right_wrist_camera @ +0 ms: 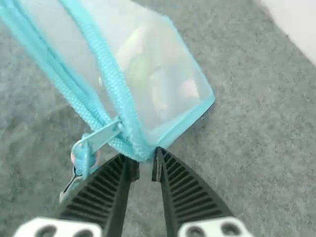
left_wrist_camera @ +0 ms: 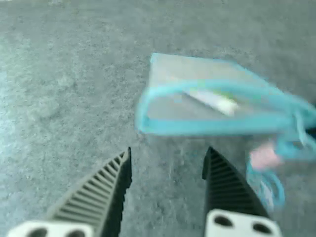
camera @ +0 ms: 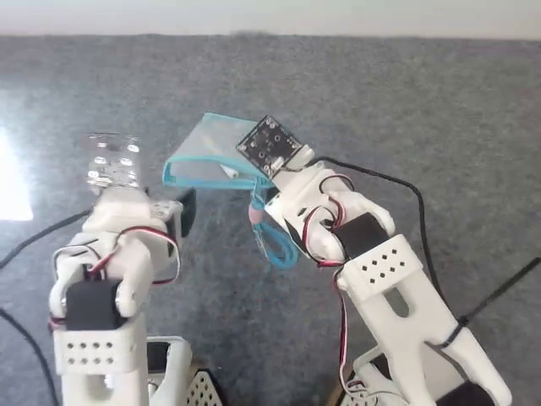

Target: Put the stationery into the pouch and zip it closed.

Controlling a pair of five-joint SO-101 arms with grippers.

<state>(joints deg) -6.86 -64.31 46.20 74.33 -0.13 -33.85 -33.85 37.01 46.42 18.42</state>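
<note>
While the left gripper (left_wrist_camera: 168,158) sits partly open and empty on the left, the pouch (left_wrist_camera: 207,116) just ahead of it gapes at the mouth, a white-and-green stationery piece (left_wrist_camera: 213,100) inside. On the right, the right gripper (right_wrist_camera: 145,165) pinches the pouch's end seam beside the zipper pull (right_wrist_camera: 101,136). Zipping well likely means bracing one end and drawing the pull straight along.

Translucent turquoise-edged pouch (camera: 210,145), mouth gaping open, white-green stationery (left_wrist_camera: 213,100) inside
</note>
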